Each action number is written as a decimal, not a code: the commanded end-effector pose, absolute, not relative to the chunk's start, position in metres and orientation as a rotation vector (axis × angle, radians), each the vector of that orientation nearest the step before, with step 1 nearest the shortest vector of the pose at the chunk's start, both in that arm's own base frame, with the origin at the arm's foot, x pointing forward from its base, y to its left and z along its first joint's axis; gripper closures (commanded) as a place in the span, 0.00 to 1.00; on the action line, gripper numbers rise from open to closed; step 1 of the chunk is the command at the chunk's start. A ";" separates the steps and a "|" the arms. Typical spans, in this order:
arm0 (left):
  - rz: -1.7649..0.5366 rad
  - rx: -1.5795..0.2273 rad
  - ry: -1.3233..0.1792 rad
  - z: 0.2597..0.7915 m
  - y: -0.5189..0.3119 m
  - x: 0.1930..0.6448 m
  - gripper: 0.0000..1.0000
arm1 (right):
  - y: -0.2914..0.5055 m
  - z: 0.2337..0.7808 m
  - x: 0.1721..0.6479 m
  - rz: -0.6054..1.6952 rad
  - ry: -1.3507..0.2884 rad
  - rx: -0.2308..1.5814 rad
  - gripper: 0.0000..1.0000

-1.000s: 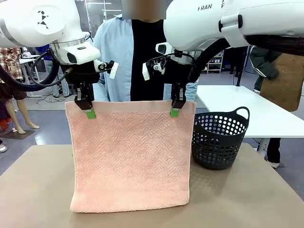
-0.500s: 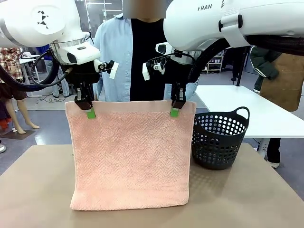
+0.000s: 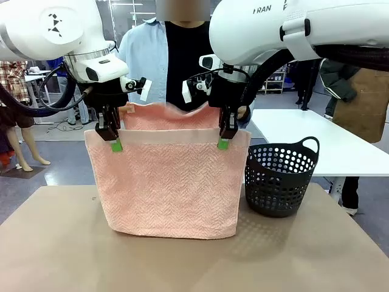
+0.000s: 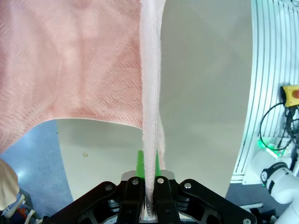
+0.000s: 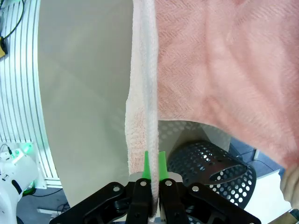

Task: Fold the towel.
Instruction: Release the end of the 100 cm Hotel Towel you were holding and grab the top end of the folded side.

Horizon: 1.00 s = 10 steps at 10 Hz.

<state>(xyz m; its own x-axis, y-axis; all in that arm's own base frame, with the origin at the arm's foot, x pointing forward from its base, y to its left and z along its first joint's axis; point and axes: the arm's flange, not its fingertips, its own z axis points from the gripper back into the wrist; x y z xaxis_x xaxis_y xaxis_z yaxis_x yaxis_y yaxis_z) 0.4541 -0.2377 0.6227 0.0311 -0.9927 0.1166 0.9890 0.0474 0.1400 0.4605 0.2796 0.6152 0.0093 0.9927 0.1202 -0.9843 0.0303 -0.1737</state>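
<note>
Well, both of my grippers were clamped on the towel (image 3: 173, 188), which hung between them as a broad pink sheet over the table (image 3: 48, 249). My left gripper (image 3: 115, 145) pinched the plain hem band near the sheet's 10 o'clock corner, and my right gripper (image 3: 223, 143) pinched the same band near its 2 o'clock corner. The hem ran nearly level from one to the other.

At 12 o'clock from that hem, a second layer of the cloth stood up behind the front one, on the side of the person (image 3: 149, 67) in the light blue shirt. The towel was doubled, with a rounded fold along its 6 o'clock edge. I could not tell whether that fold touched the table.

The dark perforated basket (image 3: 282, 179) stood on the table at 3 o'clock from the towel, just beside its edge.

In my left wrist view, the left gripper (image 4: 148, 169) had its green pads pressed flat on the hem, which ran straight up toward 12 o'clock, with the cloth (image 4: 70, 60) spreading toward 10 o'clock. In my right wrist view, the right gripper (image 5: 153, 165) was likewise closed on the hem, the cloth (image 5: 224, 60) spreading toward 2 o'clock and the basket (image 5: 210, 172) lying at 4 o'clock.
</note>
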 end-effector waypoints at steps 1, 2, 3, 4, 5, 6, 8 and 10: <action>-1.525 0.022 -0.202 0.624 -0.237 0.454 1.00 | 0.278 0.615 0.461 1.545 -0.231 -0.045 1.00; -1.525 0.022 -0.202 0.624 -0.237 0.454 1.00 | 0.278 0.615 0.461 1.545 -0.231 -0.045 1.00; -1.525 0.022 -0.202 0.624 -0.237 0.454 1.00 | 0.278 0.615 0.461 1.545 -0.231 -0.045 1.00; -1.525 0.022 -0.202 0.624 -0.237 0.454 1.00 | 0.278 0.615 0.461 1.545 -0.231 -0.045 1.00; -1.525 0.022 -0.202 0.624 -0.237 0.454 1.00 | 0.278 0.615 0.461 1.545 -0.231 -0.045 1.00; -1.525 0.022 -0.202 0.624 -0.237 0.454 1.00 | 0.278 0.615 0.461 1.545 -0.231 -0.045 1.00; -1.525 0.022 -0.202 0.624 -0.237 0.454 1.00 | 0.278 0.615 0.461 1.545 -0.231 -0.045 1.00; -1.525 0.022 -0.202 0.624 -0.237 0.454 1.00 | 0.278 0.615 0.461 1.545 -0.231 -0.045 1.00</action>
